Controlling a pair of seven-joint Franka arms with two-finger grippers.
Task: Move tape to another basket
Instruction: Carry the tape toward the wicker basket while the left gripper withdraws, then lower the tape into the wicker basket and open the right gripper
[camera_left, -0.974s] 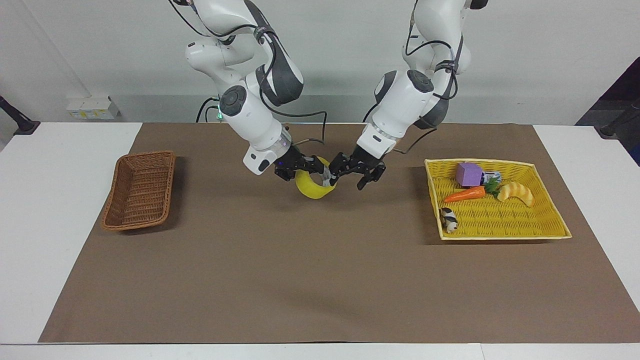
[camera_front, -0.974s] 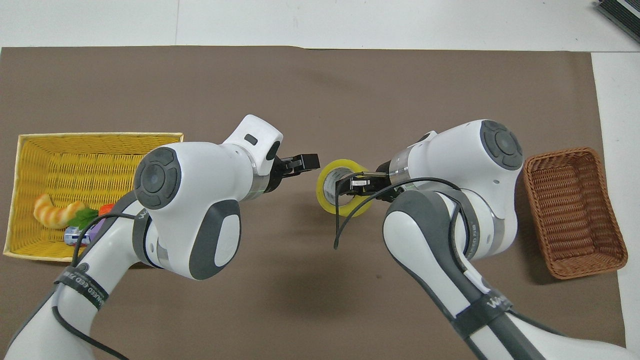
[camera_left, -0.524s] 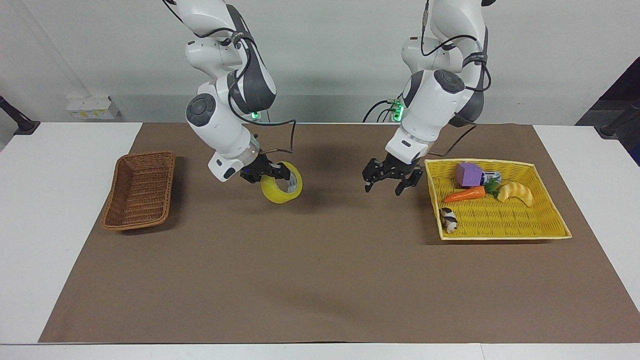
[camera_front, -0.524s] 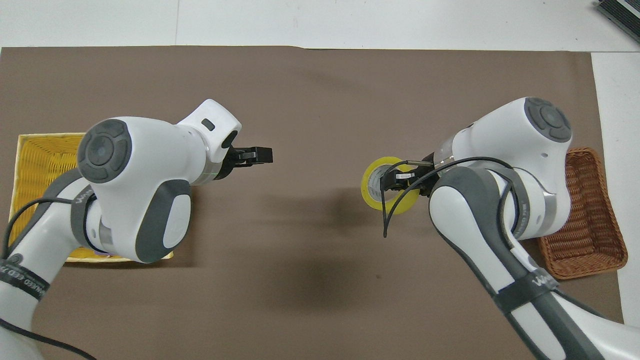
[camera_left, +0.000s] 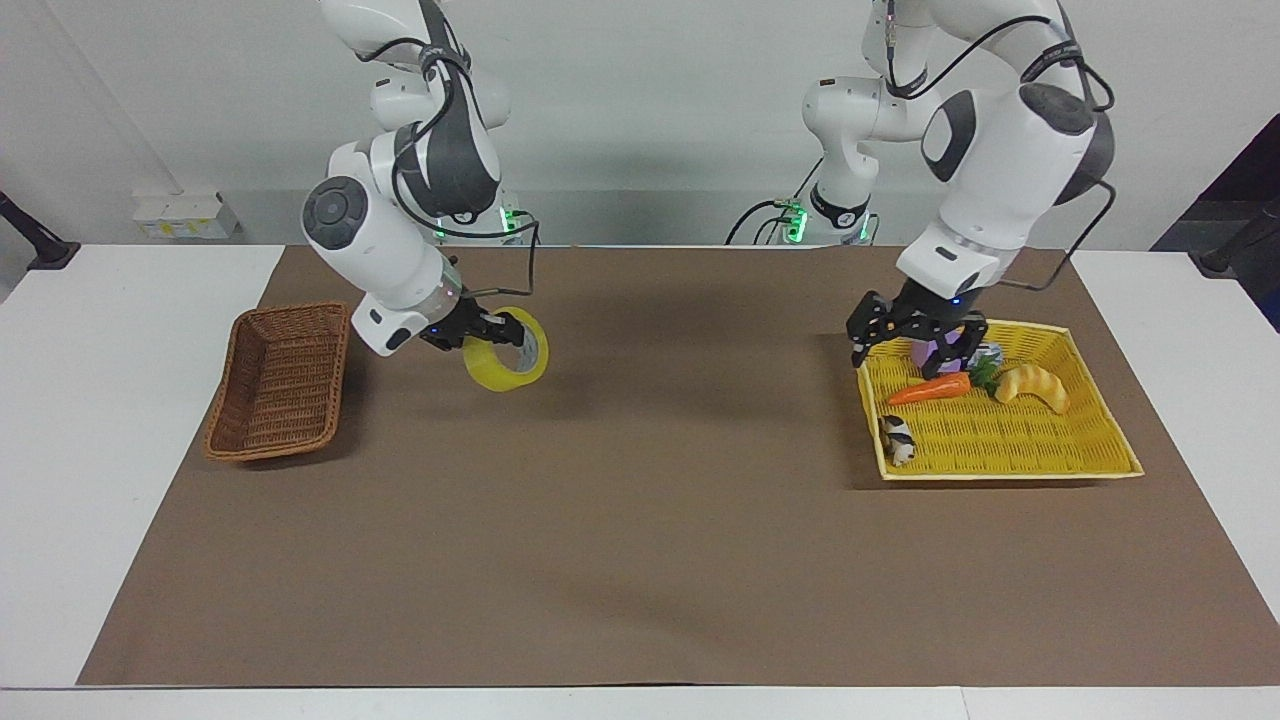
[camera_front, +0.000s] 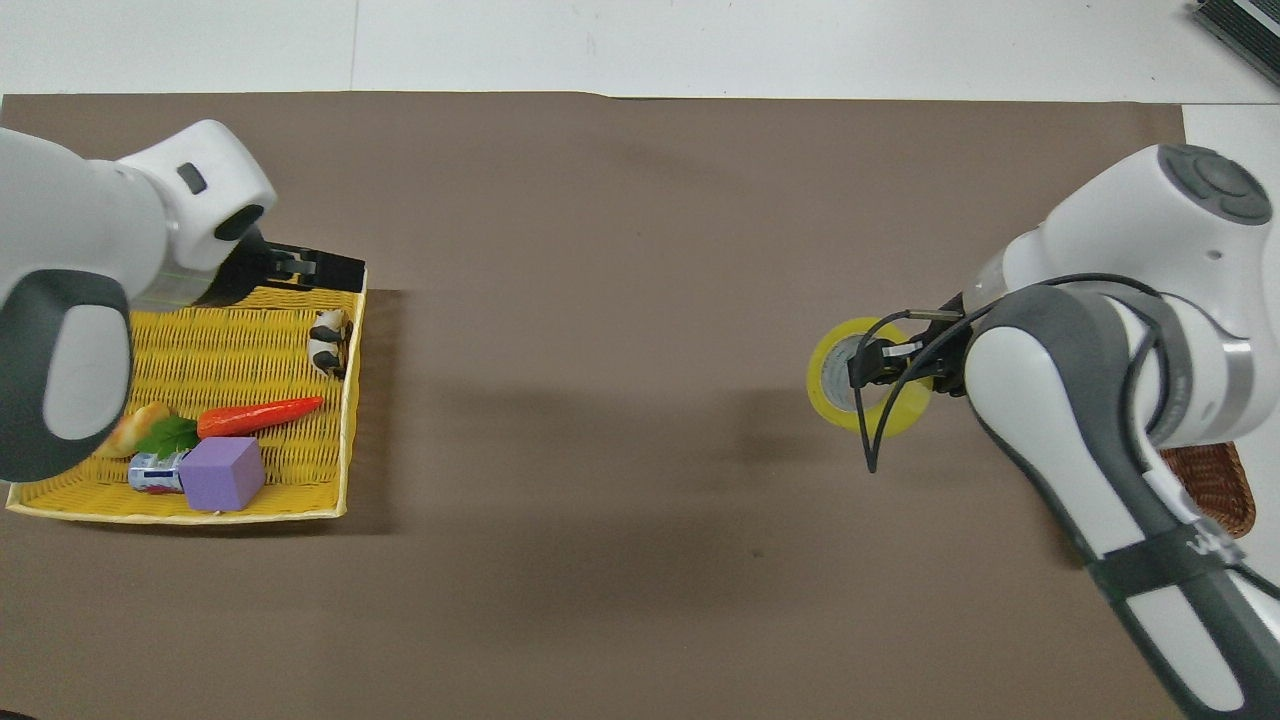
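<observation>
Facing view: the right gripper (camera_left: 497, 330), jaws clenched through the rim of the translucent yellow packing tape roll (camera_left: 507, 362), holds it above the bench beside the brown woven wicker basket (camera_left: 280, 380).

Overhead view: the tape (camera_front: 868, 390) looks light, stiff and slick, best gripped through its core; the left gripper (camera_front: 318, 268), jaws released, hangs over the yellow woven tray (camera_front: 345, 440).

Bare mat (camera_left: 640, 500) between baskets

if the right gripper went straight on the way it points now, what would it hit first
The right gripper, shut on the tape, points toward the table's middle, away from the wicker basket. Nothing shows in that line but bare mat, though its downward slant is hard to judge.
</observation>
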